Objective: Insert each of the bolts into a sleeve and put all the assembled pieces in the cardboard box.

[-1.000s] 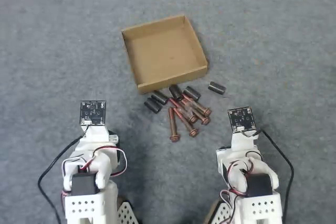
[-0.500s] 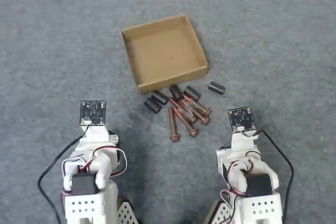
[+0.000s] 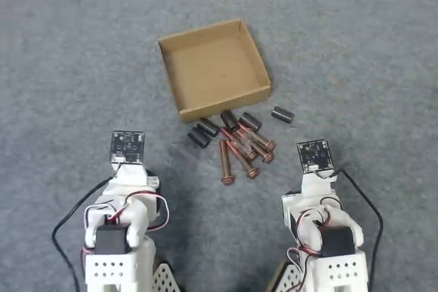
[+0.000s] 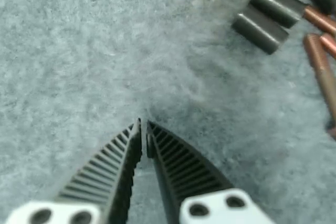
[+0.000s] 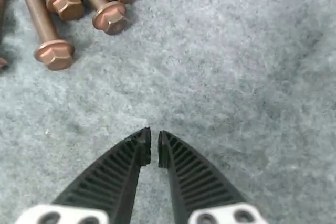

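Hovering over the grey carpet [image 3: 61,66], your left gripper [image 4: 143,124] is pinched almost closed on nothing, and your right gripper [image 5: 154,132] is clenched just as empty. Nothing is assembled yet. The bolts [image 3: 243,154] lie in a loose fan between the two arms, just in front of the cardboard box [image 3: 222,104], which sits empty. Four sleeves [image 3: 208,128] crowd the box's near wall beside the bolt tips, and a lone sleeve [image 3: 282,115] rests apart, off toward the right arm's side.

Watch that pile. The bolts overlap, so a grab at one could drag or scatter its neighbours. Go in with the jaws this tight and you'll shove a piece away rather than take it. Those sleeves are round and could roll off at a nudge. A bolt held off-axis will likely jam at the sleeve mouth.

The bolts are copper-toned metal with smooth shanks and flanged hex heads [image 5: 55,55]. The sleeves are short, dark, matte cylinders. The box is shallow, open-topped brown card. The carpet is a fuzzy, felted nap. Your jaws are black and ribbed.
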Action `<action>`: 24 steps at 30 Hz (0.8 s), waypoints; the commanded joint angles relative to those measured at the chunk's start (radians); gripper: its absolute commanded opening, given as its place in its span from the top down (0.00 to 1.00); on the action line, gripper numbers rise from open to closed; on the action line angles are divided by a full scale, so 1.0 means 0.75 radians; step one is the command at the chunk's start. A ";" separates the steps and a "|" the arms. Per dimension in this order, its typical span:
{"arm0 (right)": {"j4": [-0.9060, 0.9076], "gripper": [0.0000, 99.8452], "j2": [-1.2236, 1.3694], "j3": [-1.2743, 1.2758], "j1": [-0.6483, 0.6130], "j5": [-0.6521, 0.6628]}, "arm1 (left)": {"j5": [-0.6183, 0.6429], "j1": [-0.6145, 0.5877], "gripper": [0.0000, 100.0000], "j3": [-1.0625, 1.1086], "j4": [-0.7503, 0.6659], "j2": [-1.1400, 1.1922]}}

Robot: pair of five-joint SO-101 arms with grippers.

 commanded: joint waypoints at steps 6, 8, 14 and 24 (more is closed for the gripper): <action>-0.024 0.99 -0.030 0.025 -0.040 -0.006 | -0.008 0.131 0.99 -0.019 0.010 -0.010; -0.024 0.99 -0.030 0.025 -0.042 -0.004 | -0.010 0.127 0.99 -0.026 0.010 -0.010; -0.024 0.99 -0.030 0.025 -0.040 -0.004 | -0.010 0.123 0.99 -0.107 0.000 -0.012; -0.024 0.99 -0.028 -0.047 0.028 0.000 | -0.012 -0.006 0.99 -0.365 -0.102 -0.012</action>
